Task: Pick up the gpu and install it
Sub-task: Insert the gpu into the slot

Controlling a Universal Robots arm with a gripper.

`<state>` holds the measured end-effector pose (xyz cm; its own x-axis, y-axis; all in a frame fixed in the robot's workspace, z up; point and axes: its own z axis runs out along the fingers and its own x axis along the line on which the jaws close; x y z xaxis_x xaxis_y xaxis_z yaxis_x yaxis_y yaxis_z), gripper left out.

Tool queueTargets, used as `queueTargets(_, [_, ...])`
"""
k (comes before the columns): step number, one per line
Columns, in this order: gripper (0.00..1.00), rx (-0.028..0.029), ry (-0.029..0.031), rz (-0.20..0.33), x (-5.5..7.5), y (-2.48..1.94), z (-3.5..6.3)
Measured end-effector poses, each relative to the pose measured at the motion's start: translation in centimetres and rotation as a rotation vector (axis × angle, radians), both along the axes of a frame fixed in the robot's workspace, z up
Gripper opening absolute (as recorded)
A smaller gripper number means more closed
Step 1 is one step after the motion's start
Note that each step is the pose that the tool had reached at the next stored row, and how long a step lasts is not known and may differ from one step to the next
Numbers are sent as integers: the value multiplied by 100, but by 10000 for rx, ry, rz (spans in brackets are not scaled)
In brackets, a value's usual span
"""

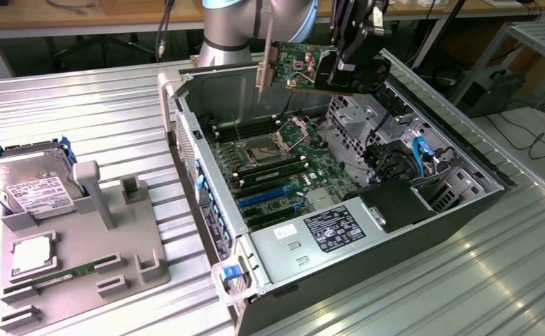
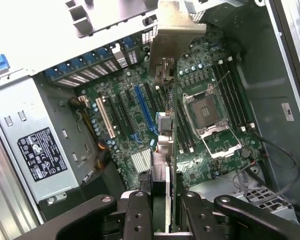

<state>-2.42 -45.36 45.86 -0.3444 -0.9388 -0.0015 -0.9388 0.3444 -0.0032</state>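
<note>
The gpu [image 1: 296,61] hangs in the air above the open computer case [image 1: 468,175], a green board with its pale metal bracket [image 1: 265,66] pointing down at the exterior view's left end. My gripper [image 1: 340,75] is shut on the card's other end. In the wrist view the gpu [image 2: 173,115] shows edge-on, its bracket [image 2: 172,35] farthest from the camera, and my gripper [image 2: 167,212] clamps it between two black fingers [image 2: 139,215]. Below the card lies the motherboard [image 2: 215,65] with its blue expansion slot [image 2: 145,112].
A grey fixture [image 1: 113,259] on the exterior view's left holds a silver hard drive [image 1: 29,183], a CPU [image 1: 31,253] and a RAM stick [image 1: 67,273]. Inside the case are the power supply [image 1: 333,227], cables [image 1: 422,157] and an open CPU socket [image 1: 263,150].
</note>
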Motion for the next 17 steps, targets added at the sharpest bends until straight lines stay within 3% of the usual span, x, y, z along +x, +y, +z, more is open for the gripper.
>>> queueTargets(17, [27,9,0,1732,-18,-34,0])
